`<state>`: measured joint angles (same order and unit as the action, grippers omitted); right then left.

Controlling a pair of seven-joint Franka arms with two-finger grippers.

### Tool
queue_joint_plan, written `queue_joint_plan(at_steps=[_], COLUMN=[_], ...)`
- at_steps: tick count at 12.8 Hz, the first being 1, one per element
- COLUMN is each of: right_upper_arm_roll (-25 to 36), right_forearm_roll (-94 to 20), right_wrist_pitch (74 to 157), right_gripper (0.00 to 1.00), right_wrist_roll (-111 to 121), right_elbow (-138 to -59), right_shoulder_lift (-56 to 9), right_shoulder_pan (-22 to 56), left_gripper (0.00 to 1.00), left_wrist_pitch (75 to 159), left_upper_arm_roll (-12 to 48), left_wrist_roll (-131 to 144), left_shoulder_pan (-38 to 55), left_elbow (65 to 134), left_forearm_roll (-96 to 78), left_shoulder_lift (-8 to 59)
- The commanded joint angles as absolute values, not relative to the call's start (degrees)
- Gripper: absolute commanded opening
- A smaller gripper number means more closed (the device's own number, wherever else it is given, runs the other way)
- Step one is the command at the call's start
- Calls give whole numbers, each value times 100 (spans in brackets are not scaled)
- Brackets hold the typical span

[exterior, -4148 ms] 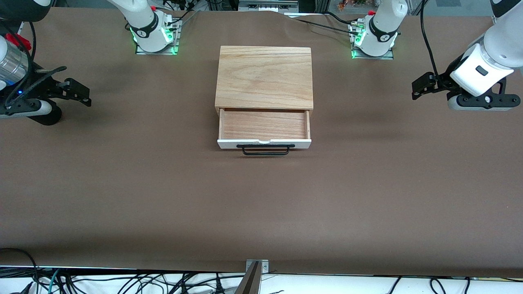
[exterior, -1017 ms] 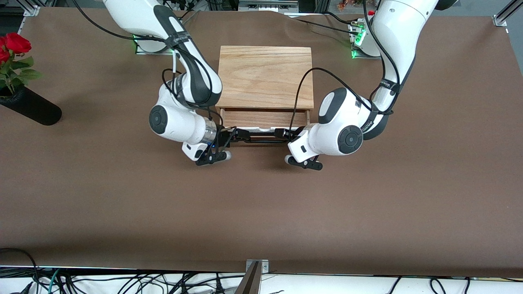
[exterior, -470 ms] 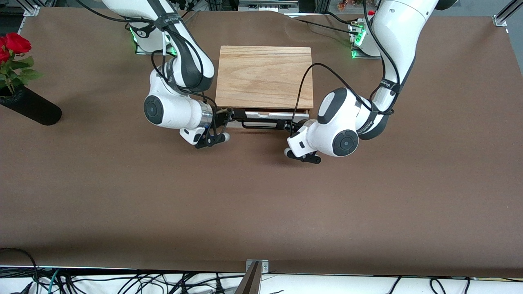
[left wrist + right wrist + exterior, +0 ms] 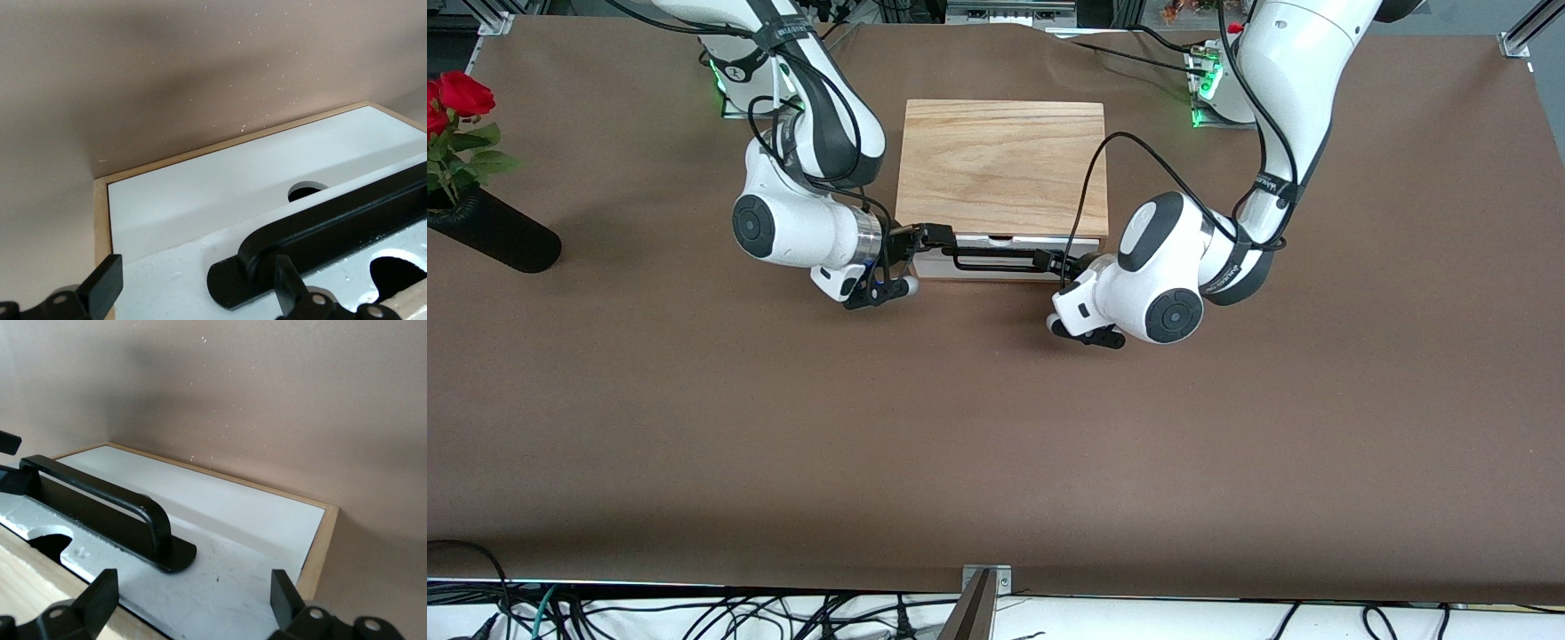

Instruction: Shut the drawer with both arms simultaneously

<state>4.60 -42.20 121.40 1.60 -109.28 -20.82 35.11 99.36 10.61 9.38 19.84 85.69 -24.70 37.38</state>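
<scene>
The light oak box (image 4: 1003, 164) stands mid-table, and the drawer is pushed in. Only its white front panel (image 4: 983, 272) and black wire handle (image 4: 996, 259) show. My right gripper (image 4: 938, 244) is at the handle end toward the right arm's end of the table, open against the panel. My left gripper (image 4: 1051, 263) is at the other handle end, open. In the left wrist view my left gripper (image 4: 193, 297) straddles the panel (image 4: 220, 180) and the handle foot (image 4: 320, 230). In the right wrist view my right gripper (image 4: 192, 597) faces the panel (image 4: 233, 520) beside the handle (image 4: 100, 497).
A black vase (image 4: 494, 238) with red roses (image 4: 458, 93) lies at the right arm's end of the table. The brown table cover (image 4: 996, 444) stretches from the box toward the front camera. Cables hang along the table's near edge.
The drawer has slid from well open into the box. Both grippers have moved with its front panel toward the box, away from the front camera.
</scene>
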Motion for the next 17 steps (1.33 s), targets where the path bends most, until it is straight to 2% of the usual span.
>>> queue_joint_plan(at_steps=[1, 5, 8, 9, 11, 13, 15, 17], right_upper_arm_roll=[185, 141, 324, 534, 1227, 1886, 2458, 2724], right_forearm_roll=[-4263, -4263, -4263, -4245, -4106, -3406, -2832, -1651], right_wrist_pitch=[12567, 12621, 12516, 12246, 10932, 9744, 9370, 9360], right_gripper=[100, 100, 100, 100, 100, 100, 100, 100], right_wrist_roll=[158, 149, 193, 202, -33, -420, -326, -98], right_elbow=[-11592, -11672, -11375, -11138, -10367, -9462, -8958, -8755], right_shoulder_lift=[-1846, -1846, -1846, -1846, -1837, -1837, -1636, -1347], right_shoulder_pan=[3524, 3524, 3507, 3507, 3516, 3516, 3516, 3516], left_gripper=[100, 100, 100, 100, 100, 100, 100, 100], left_wrist_pitch=[9739, 9712, 9712, 9712, 9712, 9573, 9238, 8949], left_upper_arm_roll=[1055, 985, 975, 967, 976, 993, 958, 670], left_wrist_roll=[844, 853, 826, 809, 809, 826, 870, 818], left_shoulder_pan=[1969, 1776, 1311, 1188, 959, 818, 800, 774], left_elbow=[8613, 8219, 8104, 8017, 7893, 7884, 7892, 8408], left_forearm_roll=[-2558, -2452, -2208, -1902, -1190, -348, 463, 571], left_shoulder_lift=[3718, 3473, 2946, 2736, 2366, 2058, 1481, 847])
